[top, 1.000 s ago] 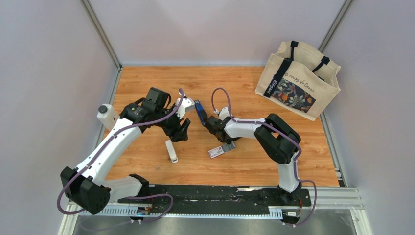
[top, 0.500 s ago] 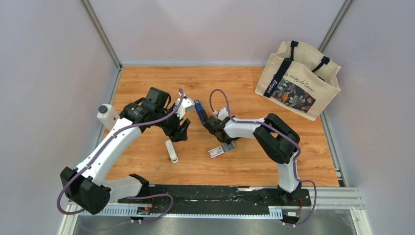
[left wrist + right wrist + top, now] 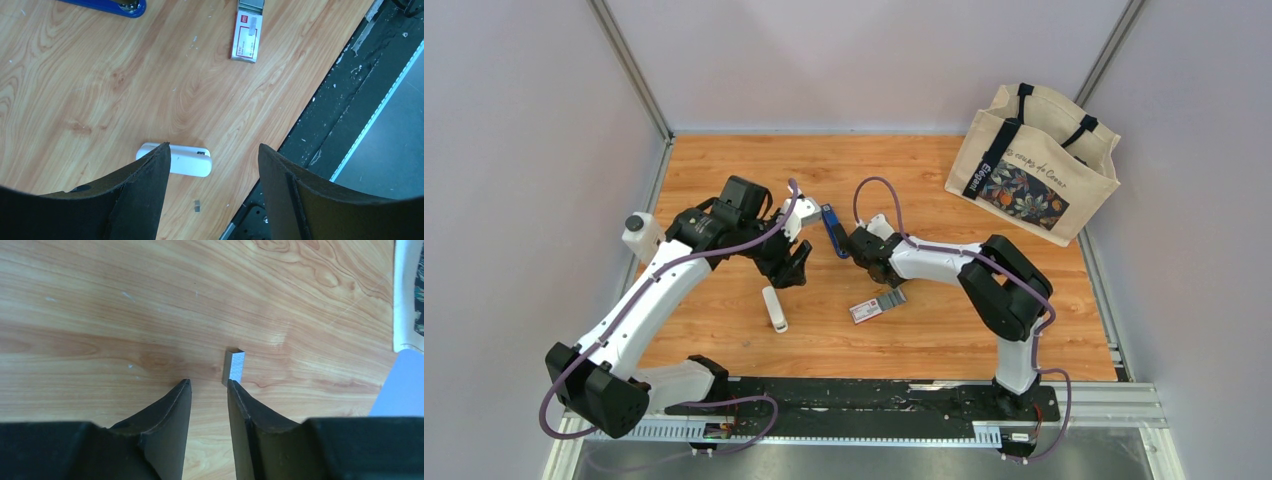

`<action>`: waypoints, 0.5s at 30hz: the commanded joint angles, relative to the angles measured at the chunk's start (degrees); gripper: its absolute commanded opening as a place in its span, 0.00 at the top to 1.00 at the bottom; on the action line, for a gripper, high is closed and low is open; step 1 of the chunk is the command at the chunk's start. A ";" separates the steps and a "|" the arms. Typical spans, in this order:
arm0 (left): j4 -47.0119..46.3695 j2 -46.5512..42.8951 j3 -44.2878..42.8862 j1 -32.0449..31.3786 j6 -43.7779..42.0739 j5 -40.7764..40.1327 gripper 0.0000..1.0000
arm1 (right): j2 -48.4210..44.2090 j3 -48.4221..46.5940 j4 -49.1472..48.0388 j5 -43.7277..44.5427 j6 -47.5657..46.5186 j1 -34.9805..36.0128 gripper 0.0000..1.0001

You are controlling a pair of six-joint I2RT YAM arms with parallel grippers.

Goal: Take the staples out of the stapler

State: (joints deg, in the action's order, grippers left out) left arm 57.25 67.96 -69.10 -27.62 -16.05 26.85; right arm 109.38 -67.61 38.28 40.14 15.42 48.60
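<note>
Lying loose: staples (image 3: 233, 366) | just beyond right jaws' tips | jaws parted

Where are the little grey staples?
In the right wrist view, the staples lie on the wooden table, just beyond the tips of the right gripper, not held.

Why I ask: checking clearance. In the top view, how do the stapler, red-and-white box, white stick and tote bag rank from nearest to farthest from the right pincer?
1. stapler: right beside the right pincer, on its left.
2. red-and-white box: toward the arm bases.
3. white stick: further left, on the left arm's side.
4. tote bag: far right corner.
</note>
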 commanded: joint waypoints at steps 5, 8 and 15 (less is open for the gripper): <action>0.49 -1.26 -2.27 -0.07 -1.44 0.39 0.27 | -3.64 1.96 -5.23 -11.30 3.12 -1.22 0.59; 0.58 -1.26 -2.35 -0.07 -1.35 0.31 0.27 | -6.37 3.45 -6.81 -13.41 4.00 -3.67 0.58; 0.49 -0.90 -2.27 -0.07 -1.44 0.57 0.27 | -8.75 6.61 -9.10 -16.15 5.32 -7.99 0.58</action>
State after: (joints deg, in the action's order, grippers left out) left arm 57.65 67.96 -69.12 -27.62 -16.23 26.83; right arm 102.98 -63.13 32.05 26.96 18.63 42.44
